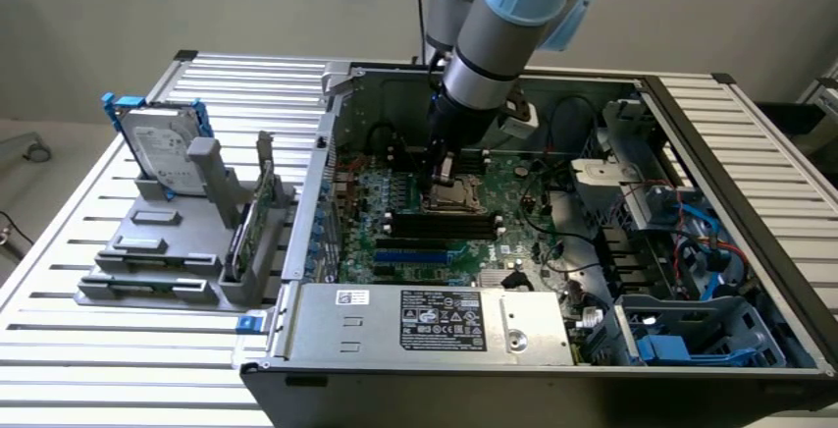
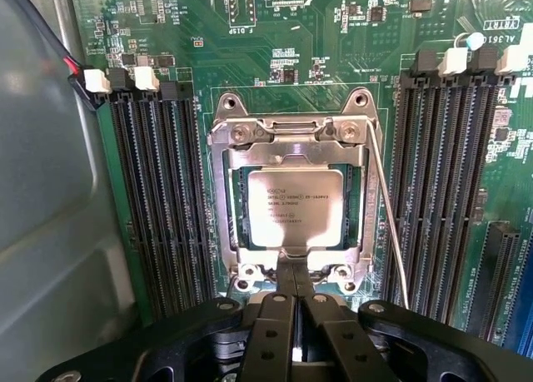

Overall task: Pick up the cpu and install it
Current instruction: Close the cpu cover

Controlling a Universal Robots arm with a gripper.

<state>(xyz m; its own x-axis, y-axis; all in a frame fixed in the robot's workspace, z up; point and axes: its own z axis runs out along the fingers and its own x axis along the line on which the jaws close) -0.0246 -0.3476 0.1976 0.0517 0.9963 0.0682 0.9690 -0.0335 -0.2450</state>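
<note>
One cpu (image 2: 293, 207) in one socket (image 2: 287, 142) (jaws closed).

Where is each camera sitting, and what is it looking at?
Exterior view: off the arm, looking down slantwise into the open computer case; the arm shows.
Wrist view: on the wrist, looking down at the cpu lying in its socket; the shut gripper shows.
Both share: the socket, the green motherboard and the gripper.

Open room lies above the socket (image 2: 293, 149). RAM slots (image 2: 158, 199) flank it, and a thin lever (image 2: 389, 224) stands beside it; the case wall (image 1: 318, 202) rises at the wrist view's left.
</note>
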